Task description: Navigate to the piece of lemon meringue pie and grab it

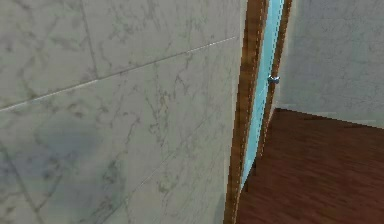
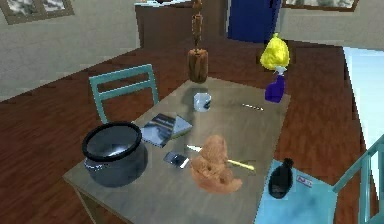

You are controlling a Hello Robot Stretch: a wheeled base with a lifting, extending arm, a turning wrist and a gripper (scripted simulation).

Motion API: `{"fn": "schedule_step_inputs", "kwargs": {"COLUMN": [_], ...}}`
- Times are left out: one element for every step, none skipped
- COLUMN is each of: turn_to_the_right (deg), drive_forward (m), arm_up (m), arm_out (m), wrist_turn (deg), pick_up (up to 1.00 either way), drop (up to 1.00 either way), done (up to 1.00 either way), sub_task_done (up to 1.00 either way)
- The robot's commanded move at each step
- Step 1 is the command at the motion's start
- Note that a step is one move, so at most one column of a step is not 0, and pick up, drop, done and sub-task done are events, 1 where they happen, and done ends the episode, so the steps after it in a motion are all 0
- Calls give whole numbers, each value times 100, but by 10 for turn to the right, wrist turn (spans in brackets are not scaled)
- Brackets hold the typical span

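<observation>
On the arm side view I have a long grey-brown wooden table (image 2: 245, 128) on a dark wood floor, and I go through its containers first. At the near left corner stands a round black metal pot (image 2: 113, 152); its inside shows only dark. Towards the far end is a small pale grey mug (image 2: 202, 100), too small for me to tell what it contains. Beyond that, a tall brown wooden vase (image 2: 199, 65). At the far right corner a purple spray bottle stands in front of a lumpy yellow thing (image 2: 275, 52).

Between pot and mug lies a flat grey magazine (image 2: 165, 128). A tan-orange lumpy mass (image 2: 215, 166) sits on the tabletop just right of the pot. I cannot tell whether this is the piece of lemon meringue pie. A small black bottle (image 2: 282, 178) is at the near right edge, and a teal wooden chair (image 2: 125, 85) stands at the left side.

Ahead, a grey marbled wall (image 1: 110, 110) sits beside a wood-framed pale blue door (image 1: 262, 100).

I cannot tell the gripper's state, so I place things against each other.
</observation>
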Motion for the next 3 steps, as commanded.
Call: {"fn": "schedule_step_inputs", "kwargs": {"turn_to_the_right": [0,0,0], "drive_forward": [0,0,0], "arm_up": [38,0,0], "arm_out": [0,46,0], "wrist_turn": [0,0,450], "pick_up": [0,0,0], "drop": [0,0,0], "done": [0,0,0], "sub_task_done": [0,0,0]}}
